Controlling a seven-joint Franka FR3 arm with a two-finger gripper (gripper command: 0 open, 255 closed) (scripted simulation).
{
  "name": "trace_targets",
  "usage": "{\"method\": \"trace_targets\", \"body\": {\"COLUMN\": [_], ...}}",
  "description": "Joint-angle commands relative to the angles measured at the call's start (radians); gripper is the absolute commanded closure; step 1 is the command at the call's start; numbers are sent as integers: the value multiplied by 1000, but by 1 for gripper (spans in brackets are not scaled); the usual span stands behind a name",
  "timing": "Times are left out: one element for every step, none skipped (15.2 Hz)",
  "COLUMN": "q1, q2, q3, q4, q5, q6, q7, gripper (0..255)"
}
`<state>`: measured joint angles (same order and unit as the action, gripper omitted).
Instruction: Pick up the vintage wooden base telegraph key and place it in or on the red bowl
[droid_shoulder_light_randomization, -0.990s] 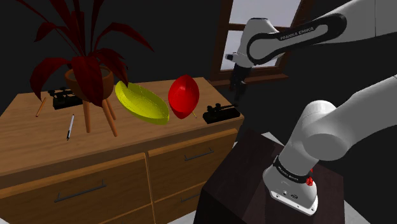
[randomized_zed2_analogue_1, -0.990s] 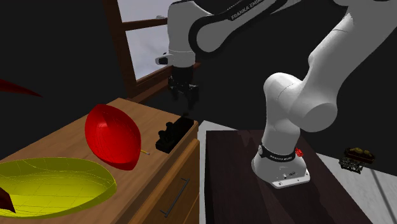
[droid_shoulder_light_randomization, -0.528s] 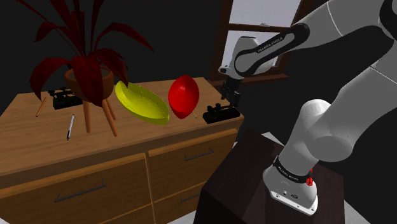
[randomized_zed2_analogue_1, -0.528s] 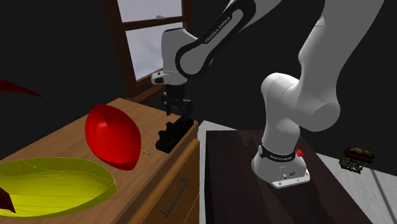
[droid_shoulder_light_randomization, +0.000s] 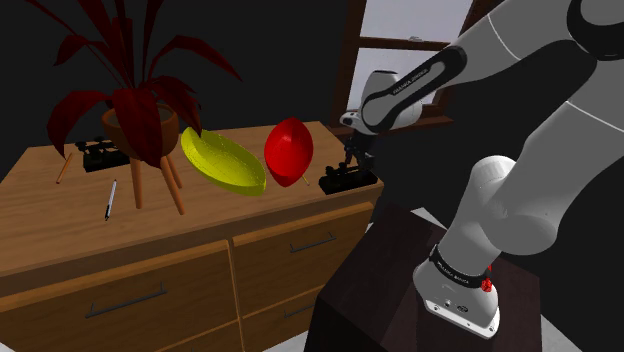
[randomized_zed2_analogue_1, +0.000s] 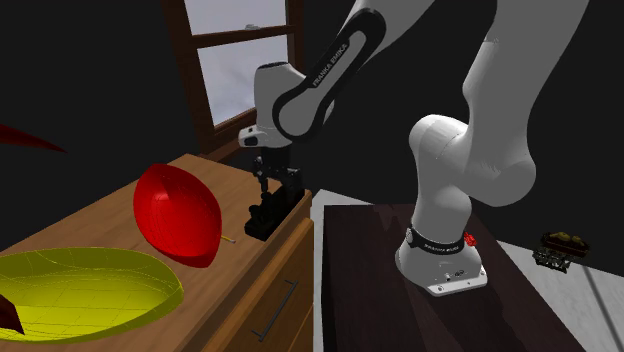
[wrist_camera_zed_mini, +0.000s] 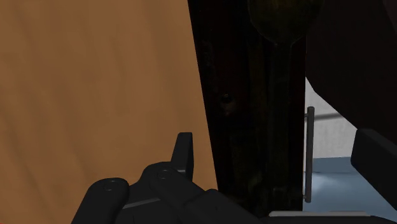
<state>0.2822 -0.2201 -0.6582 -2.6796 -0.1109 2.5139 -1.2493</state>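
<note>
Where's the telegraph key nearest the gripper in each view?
Shoulder view: telegraph key at the dresser top's right end, right of the red bowl, under the gripper.
Second exterior view: telegraph key mid-picture on the dresser top's corner, right of the red bowl.
Wrist view: telegraph key is the dark band between the open fingers.
Shared landmark: the brown dresser top.
</note>
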Motion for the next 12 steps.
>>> {"method": "trace_targets", "body": {"q1": [2,2,2,2,2,2,2,2,2,2,2,2], "q2": [4,4,4,4,4,4,4,4,4,4,4,4], "q3": [-1,-1,-1,-1,-1,-1,-1,-1,-1,-1,-1,-1], "q4": [-1,-1,-1,-1,-1,-1,-1,-1,-1,-1,-1,-1], "q5": [3,3,3,3,3,3,3,3,3,3,3,3], "q6": [5,5,5,5,5,5,5,5,5,5,5,5], "q7": [-2,-2,-2,-2,-2,-2,-2,-2,-2,-2,-2,-2], "gripper": [0,0,0,0,0,0,255,255,255,255,255,255]}}
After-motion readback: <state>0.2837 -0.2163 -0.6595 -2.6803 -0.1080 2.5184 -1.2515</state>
